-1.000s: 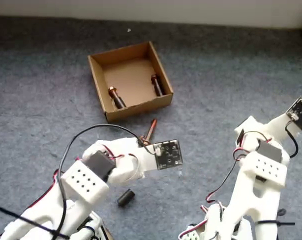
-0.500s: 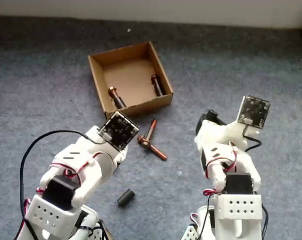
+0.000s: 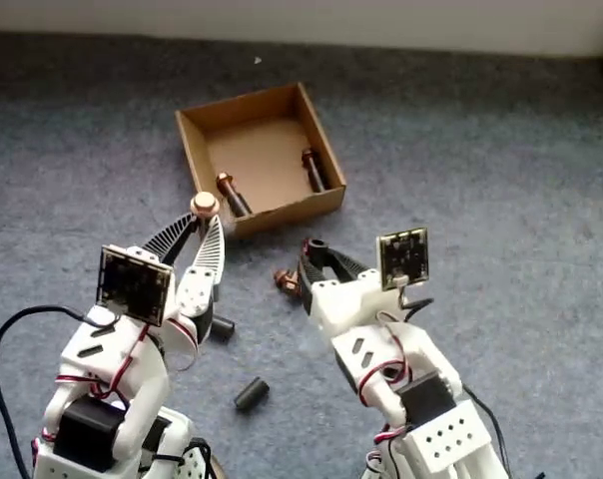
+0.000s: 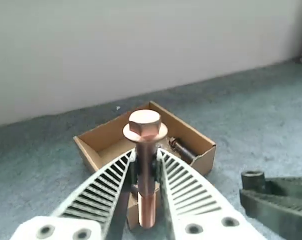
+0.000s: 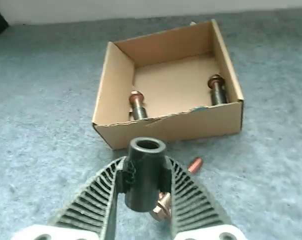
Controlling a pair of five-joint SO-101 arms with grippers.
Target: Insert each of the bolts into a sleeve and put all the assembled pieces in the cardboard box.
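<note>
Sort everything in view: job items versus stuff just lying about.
Job: bolt in left fingers; sleeve in right fingers; box; two assembled pieces inside it; two loose bolts; two loose sleeves.
Lying about: carpet; wall.

A: Any text, label, number or sign that can be read?

B: None in any view.

A: The cardboard box (image 3: pixel 282 212)?

B: Its walls show plain board, with no print to read.

A: The boards on the wrists?

B: The left camera board (image 3: pixel 134 284), at 8 o'clock in the high view, and the right camera board (image 3: pixel 402 257), near centre, carry small specks. They are too small to tell as print.
</note>
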